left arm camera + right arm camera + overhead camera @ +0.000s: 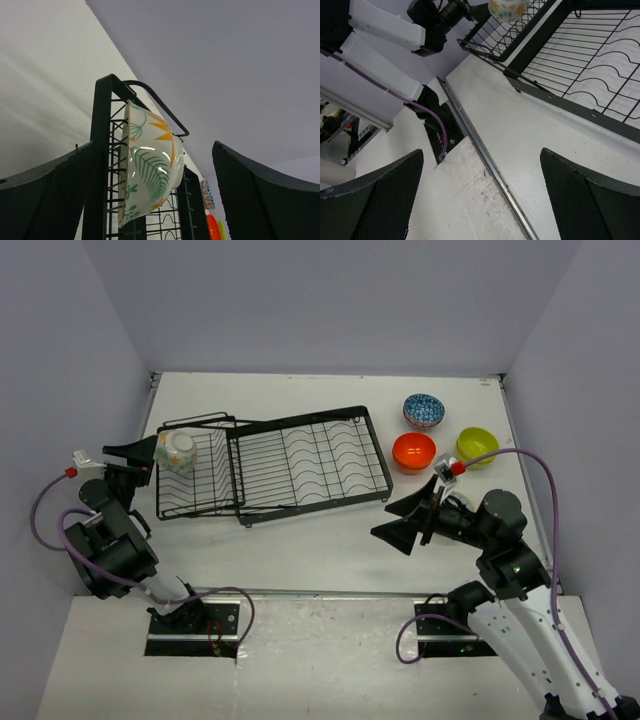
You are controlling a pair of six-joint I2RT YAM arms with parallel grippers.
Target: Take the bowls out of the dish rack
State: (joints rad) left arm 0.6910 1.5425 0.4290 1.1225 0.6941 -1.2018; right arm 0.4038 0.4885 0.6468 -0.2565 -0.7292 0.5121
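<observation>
1. While you watch from above, your left gripper (147,461) sits at the left end of the dish rack (300,455). Its jaws are spread wide and point at the small basket section. It has hold of nothing.
2. You can see the cream bowl (176,451), marked with green leaves and orange, standing on edge inside that basket section. It leans against the wires.
3. From your left wrist camera, that bowl shows ahead in the gap between the two fingers (45,200). Neither one touches it.
4. Your right gripper (384,521) hangs over the bare table (330,550), just off the rack's near right corner. Its jaws are as wide as they go, with nothing held.
5. Between its fingers, your right wrist camera shows only white tabletop and the metal edge strip (490,160). The rack and the cream bowl sit in the upper part of that view.
6. Besides a pale patterned bowl partly hidden under your right arm, three bowls stand upright on the table to the right of the rack, all apart from it:
   - the blue-and-white patterned bowl (424,410) is farthest back;
   - the orange bowl (414,451) is nearest the rack's right end;
   - the lime green bowl (477,446) is just beside the orange one, toward the right wall, with a narrow gap between them.
7. You will find the rack lying slightly askew to the table's near edge, with its right end set farther back than its left.
</observation>
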